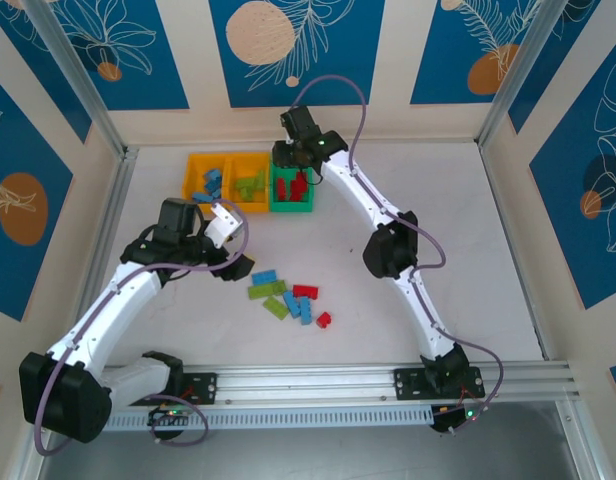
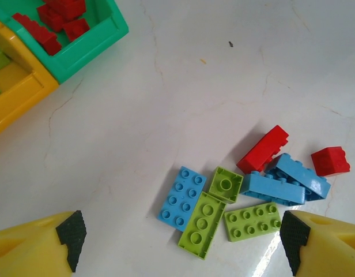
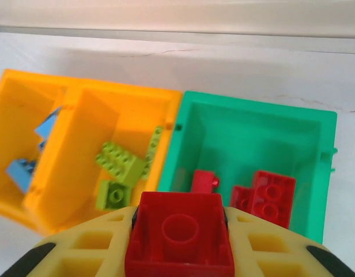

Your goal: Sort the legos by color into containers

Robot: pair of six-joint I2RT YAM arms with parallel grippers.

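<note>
Seen from above, a white surface [image 1: 468,250] carries three small bins in a row at its far side and a cluster of loose bricks [image 1: 288,297] nearer the arms; the right end effector [image 3: 180,248] hangs over the bins, its jaws closed on a red brick [image 3: 179,228]; the green bin [image 3: 316,133] below it holds several red bricks; the middle orange-yellow bin [image 3: 125,98], touching the green one, holds light green bricks; the far-left orange-yellow bin [image 3: 16,92] holds blue ones; the left end effector [image 2: 182,242] hovers above the loose cluster, jaws spread wide with nothing gripped; beneath it lie blue, light green and red bricks bunched close together, one small red brick [image 2: 330,160] at the cluster's edge.
</note>
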